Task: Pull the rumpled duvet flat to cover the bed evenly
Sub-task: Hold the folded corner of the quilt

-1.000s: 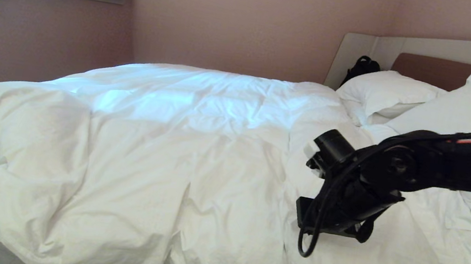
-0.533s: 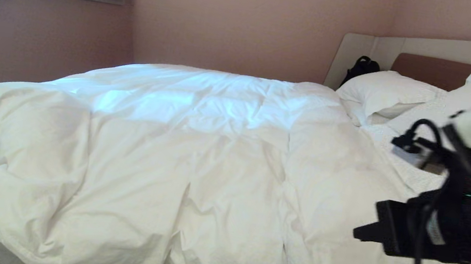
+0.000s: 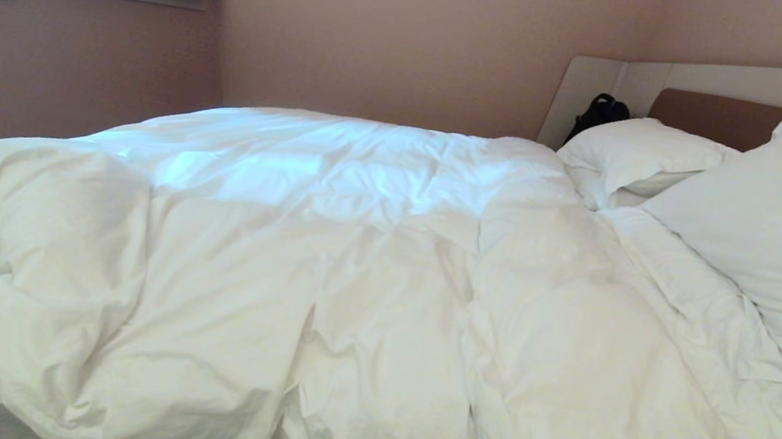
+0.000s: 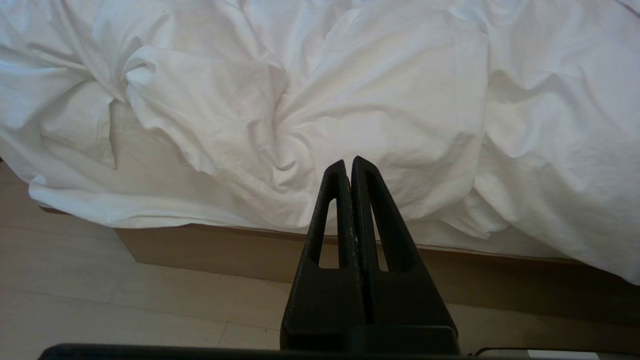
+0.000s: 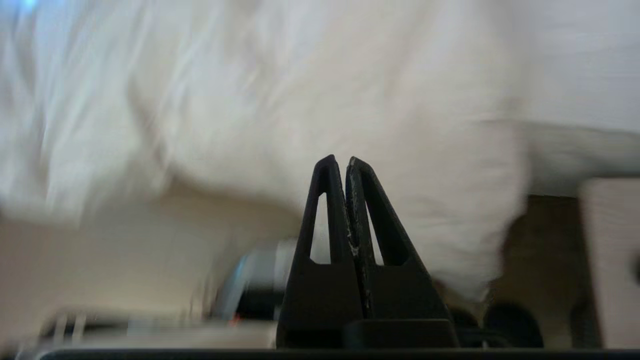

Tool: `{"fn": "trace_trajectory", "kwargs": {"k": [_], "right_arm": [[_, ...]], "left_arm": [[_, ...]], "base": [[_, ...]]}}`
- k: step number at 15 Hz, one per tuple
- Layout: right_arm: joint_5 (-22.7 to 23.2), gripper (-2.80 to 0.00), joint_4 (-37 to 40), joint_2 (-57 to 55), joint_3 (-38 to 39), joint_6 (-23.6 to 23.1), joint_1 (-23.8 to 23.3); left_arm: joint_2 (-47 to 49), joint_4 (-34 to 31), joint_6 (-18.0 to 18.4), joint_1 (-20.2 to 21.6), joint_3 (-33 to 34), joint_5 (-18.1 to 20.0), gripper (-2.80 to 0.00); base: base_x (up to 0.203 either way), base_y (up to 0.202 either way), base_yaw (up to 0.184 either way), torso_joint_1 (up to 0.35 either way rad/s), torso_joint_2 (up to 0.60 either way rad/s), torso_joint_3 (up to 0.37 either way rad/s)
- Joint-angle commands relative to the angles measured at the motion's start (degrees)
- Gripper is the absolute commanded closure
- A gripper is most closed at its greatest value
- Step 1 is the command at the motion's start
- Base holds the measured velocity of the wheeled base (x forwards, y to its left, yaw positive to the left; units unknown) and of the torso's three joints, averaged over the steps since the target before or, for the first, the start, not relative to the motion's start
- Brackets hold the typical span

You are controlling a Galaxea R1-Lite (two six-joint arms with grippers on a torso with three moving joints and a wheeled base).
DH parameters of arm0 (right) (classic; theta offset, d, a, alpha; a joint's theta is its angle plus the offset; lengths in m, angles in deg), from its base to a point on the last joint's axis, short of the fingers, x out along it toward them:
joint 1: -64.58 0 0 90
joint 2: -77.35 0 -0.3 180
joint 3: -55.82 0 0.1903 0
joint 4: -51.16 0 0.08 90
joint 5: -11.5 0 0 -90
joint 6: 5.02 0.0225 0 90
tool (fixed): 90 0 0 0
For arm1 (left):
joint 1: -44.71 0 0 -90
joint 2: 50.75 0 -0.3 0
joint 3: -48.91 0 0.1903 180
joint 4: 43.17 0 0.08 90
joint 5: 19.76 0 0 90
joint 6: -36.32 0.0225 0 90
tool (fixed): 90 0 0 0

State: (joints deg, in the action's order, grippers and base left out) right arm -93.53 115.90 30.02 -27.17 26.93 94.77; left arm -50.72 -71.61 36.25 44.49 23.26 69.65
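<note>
From the head view, the puffy white duvet (image 3: 322,271) lies bunched toward the bed's (image 3: 713,104) foot, so tugging one corner risks skewing it, while the left wrist view shows the left gripper (image 4: 348,167) closed and empty, and the right wrist view shows the right gripper (image 5: 340,167) likewise.

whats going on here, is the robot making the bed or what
Nothing is being handled right now. The duvet lies spread over the bed, creased and bunched at the foot. The left gripper is shut and empty beside the bed; the right gripper is shut and empty too.
</note>
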Motion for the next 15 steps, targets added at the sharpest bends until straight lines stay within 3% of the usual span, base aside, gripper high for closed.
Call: {"fn": "trace_trajectory", "kwargs": {"k": [1, 3, 5, 9, 12, 14, 15], "right_arm": [[-7.06, 0.00, 0.26, 12.01, 2.87, 0.23, -10.26], [-7.83, 0.00, 0.29, 17.78, 4.84, -0.24, -19.85], [-7.13, 0.00, 0.11, 24.81, 6.70, -3.25, -25.37], [-3.50, 0.00, -1.06, 37.74, 13.33, -8.18, -28.20], [-2.96, 0.00, -11.11, 44.20, 21.55, -14.02, -28.81], [-1.69, 0.00, -14.79, 47.12, 25.66, -18.71, -28.87], [-1.09, 0.00, -15.36, 47.16, 26.14, -18.81, -28.88]], "left_arm": [[0.06, -0.03, -0.01, -0.04, -0.01, -0.02, 0.00], [0.06, -0.03, -0.01, 0.00, 0.03, -0.02, 0.00], [0.06, -0.03, -0.01, 0.00, 0.06, -0.02, 0.00], [0.03, -0.03, -0.01, -0.04, -0.01, -0.02, 0.00], [0.06, -0.03, -0.01, 0.00, 0.03, -0.02, 0.00], [0.06, -0.03, -0.01, 0.01, -0.01, -0.02, 0.00], [0.06, -0.03, -0.01, 0.04, -0.01, -0.02, 0.00]], "base": [[0.000, 0.000, 0.000, 0.000, 0.00, 0.000], [0.000, 0.000, 0.000, 0.000, 0.00, 0.000], [0.000, 0.000, 0.000, 0.000, 0.00, 0.000], [0.000, 0.000, 0.000, 0.000, 0.00, 0.000], [0.000, 0.000, 0.000, 0.000, 0.00, 0.000], [0.000, 0.000, 0.000, 0.000, 0.00, 0.000], [0.000, 0.000, 0.000, 0.000, 0.00, 0.000]]}}
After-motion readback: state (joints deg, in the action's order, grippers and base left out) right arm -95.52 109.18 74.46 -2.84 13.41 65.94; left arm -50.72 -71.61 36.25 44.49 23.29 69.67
